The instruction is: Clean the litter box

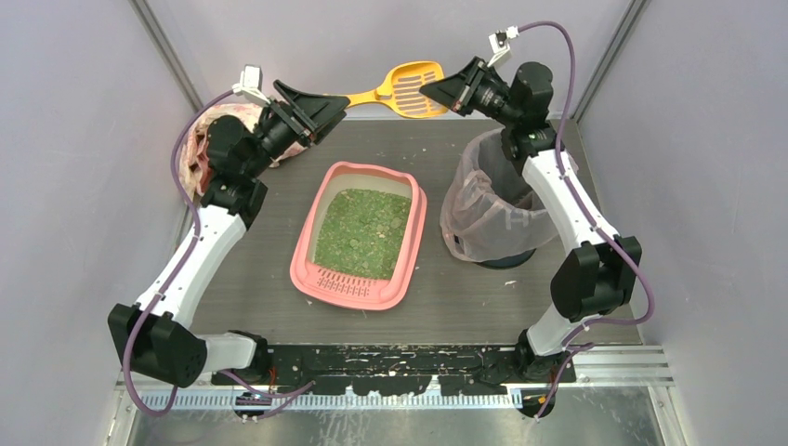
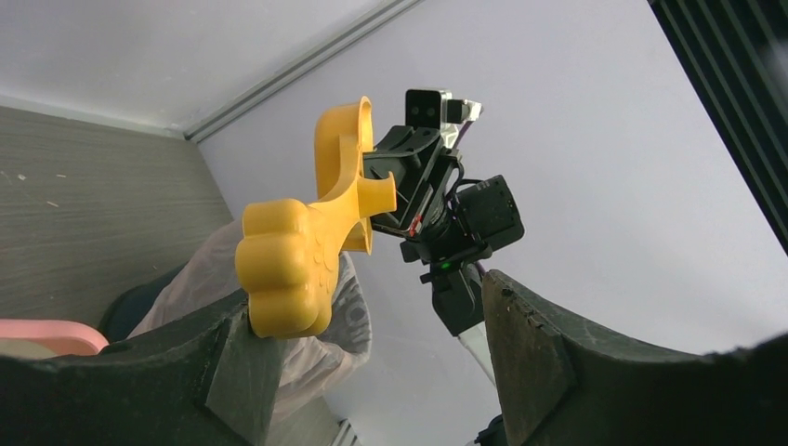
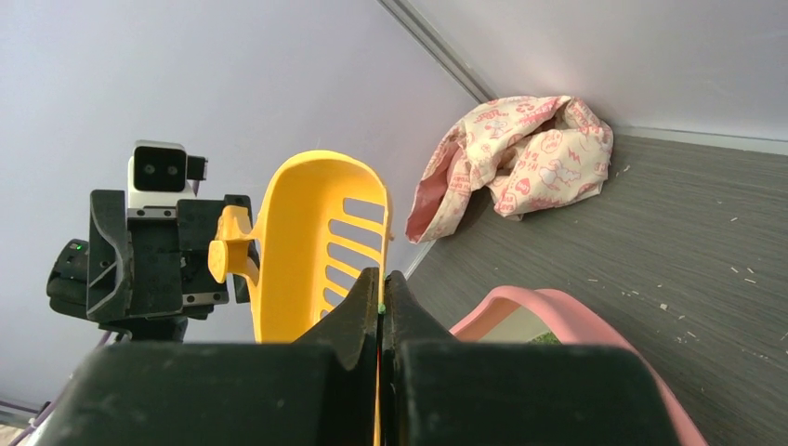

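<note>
Right pincer (image 3: 381, 283) clamps one scoop (image 3: 307, 242), left pincer (image 2: 370, 302) gapes wide at its handle, one litter box (image 1: 346, 281) nearby.

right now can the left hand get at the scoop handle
Probably yes: the handle of the scoop sits between the open fingers of the left hand, against one of them, with nothing in the way. The right hand grips the scoop's slotted end, holding it up.

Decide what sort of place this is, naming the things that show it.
Probably a robot test cell: plain pale walls box in a grey table, two black-and-white robot arms stand at its near edge, flanking a shallow pink plastic litter tray.
</note>
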Motion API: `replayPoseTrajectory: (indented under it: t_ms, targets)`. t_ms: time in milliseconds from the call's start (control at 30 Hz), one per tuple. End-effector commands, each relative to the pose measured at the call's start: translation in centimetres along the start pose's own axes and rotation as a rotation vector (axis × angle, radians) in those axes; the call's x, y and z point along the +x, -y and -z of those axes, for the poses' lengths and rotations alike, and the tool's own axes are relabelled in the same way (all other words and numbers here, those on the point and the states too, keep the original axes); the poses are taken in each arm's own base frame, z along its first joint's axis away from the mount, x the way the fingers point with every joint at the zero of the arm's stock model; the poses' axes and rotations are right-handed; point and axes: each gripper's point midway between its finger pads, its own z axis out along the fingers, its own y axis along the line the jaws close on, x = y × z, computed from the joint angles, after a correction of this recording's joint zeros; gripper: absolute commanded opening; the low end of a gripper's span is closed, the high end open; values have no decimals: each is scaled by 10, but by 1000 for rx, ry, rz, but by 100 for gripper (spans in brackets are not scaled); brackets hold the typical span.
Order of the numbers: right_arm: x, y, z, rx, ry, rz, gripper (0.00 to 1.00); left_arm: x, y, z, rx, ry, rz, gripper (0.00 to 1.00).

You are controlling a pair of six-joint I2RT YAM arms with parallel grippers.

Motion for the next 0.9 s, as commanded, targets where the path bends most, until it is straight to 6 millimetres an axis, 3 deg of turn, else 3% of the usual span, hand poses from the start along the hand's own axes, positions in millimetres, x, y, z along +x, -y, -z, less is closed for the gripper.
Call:
replayPoseTrajectory:
  t_ms: [0, 600, 733, 867]
  targets:
    - [-13, -27, 8, -48, 55, 61, 1, -9, 28, 2, 79, 33, -40, 73]
    - [-5, -31, 8, -67, 4, 63, 1, -16, 10, -23, 63, 29, 13, 70]
    - [-1, -28, 7, -65, -5, 55, 1, -16, 12, -23, 74, 29, 33, 66]
    - [0, -26, 7, -70, -11, 51, 1, -15, 14, -23, 79, 29, 35, 53]
